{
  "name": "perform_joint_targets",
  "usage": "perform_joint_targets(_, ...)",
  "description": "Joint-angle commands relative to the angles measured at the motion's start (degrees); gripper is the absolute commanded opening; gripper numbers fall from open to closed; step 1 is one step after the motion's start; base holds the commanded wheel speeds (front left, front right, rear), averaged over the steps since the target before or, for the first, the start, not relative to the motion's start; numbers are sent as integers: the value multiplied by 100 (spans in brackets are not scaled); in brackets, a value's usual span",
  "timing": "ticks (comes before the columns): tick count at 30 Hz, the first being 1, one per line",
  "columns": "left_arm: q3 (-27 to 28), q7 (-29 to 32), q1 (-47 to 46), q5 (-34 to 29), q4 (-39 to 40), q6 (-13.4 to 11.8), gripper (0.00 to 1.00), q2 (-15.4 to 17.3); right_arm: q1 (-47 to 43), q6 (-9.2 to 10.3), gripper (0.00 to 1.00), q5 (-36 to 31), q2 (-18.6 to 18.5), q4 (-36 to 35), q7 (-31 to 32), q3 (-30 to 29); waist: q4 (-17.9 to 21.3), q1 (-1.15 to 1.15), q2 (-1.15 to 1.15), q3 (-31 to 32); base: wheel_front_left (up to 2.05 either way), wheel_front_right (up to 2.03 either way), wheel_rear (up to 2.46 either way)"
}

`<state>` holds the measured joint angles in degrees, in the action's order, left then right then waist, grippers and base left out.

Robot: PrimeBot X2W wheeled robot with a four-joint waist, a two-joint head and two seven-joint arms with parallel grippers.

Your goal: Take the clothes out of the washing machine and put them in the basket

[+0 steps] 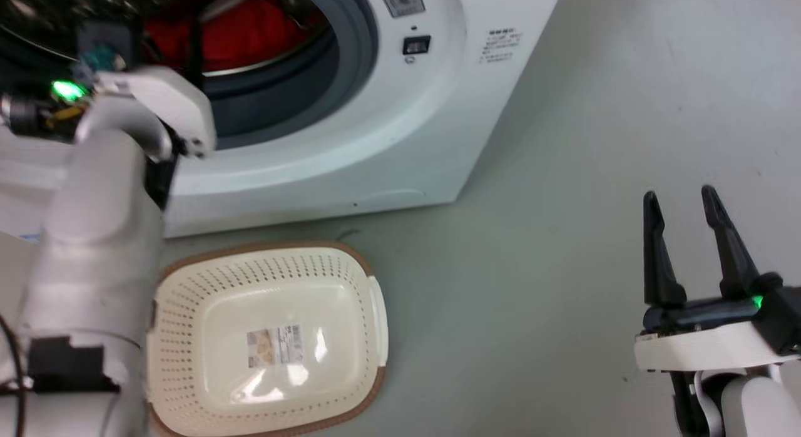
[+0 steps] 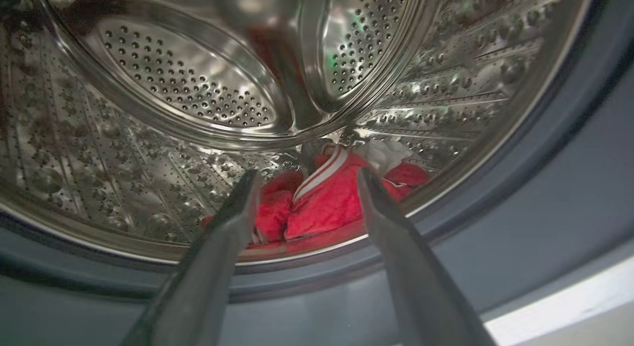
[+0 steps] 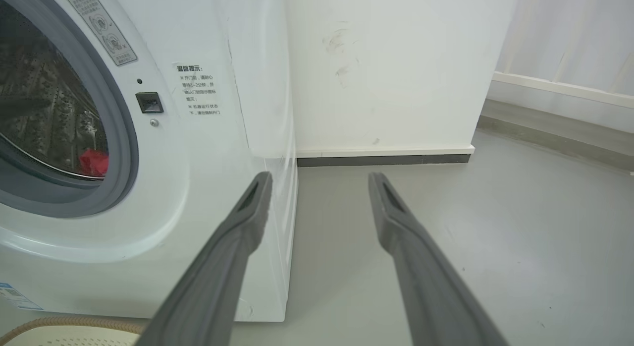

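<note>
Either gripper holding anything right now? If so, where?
Nothing held. Left gripper open, pointing at the clothes; right gripper open, empty.

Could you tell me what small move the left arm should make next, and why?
Probably ease the left gripper forward into the drum and down onto the clothes: its fingers are open, the red pile lies just past their tips, ungrasped, and the basket holds no clothes yet.

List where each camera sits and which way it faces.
Head view: high, looking down at basket and washing machine; left forearm, open right jaws show.
Left wrist view: at the porthole, looking into the drum at clothes; open left jaws.
Right wrist view: low, facing the machine's corner and wall; open right jaws.
Shared: all see the clothes.
</note>
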<state>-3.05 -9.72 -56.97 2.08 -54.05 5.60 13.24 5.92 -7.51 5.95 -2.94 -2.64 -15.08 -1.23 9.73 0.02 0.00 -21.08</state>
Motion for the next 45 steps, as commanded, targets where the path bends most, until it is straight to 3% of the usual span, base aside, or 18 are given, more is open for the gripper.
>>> perform_joint_targets(1,-14,146,-376,-45,-185,42,100,180,179,4,100,97,12,-34,-14,51,419,-2,0,-593,0,0,0)
perform_joint_targets(16,-506,1557,-2626,-142,-1107,175,100,1115,711,4,100,619,15,-206,-14,329,1197,-2,0,-1973,0,0,0)
perform_joint_targets(27,-1161,2957,-3767,186,-1466,182,100,1532,830,4,100,946,14,-291,-14,521,1539,-2,0,-2608,0,0,0)
perform_joint_targets(35,-1608,3659,-4017,393,-1485,183,100,1659,836,4,100,1103,13,-327,-14,610,1593,-2,0,-2827,0,0,0)
perform_joint_targets(42,-1853,3865,-3847,668,-1341,188,100,1723,882,4,100,1155,12,-310,-14,582,1578,-2,0,-2871,0,0,0)
perform_joint_targets(43,-1909,3883,-3810,687,-1304,188,90,1722,889,4,100,1159,13,-307,-14,577,1578,-2,0,-2868,0,0,0)
perform_joint_targets(44,-1941,3884,-3791,739,-1262,188,57,1738,892,4,100,1161,13,-308,-14,570,1579,-2,0,-2867,0,0,0)
perform_joint_targets(45,-1977,3895,-3765,772,-1228,188,0,1751,897,4,100,1161,12,-307,-14,567,1582,-2,0,-2862,0,0,0)
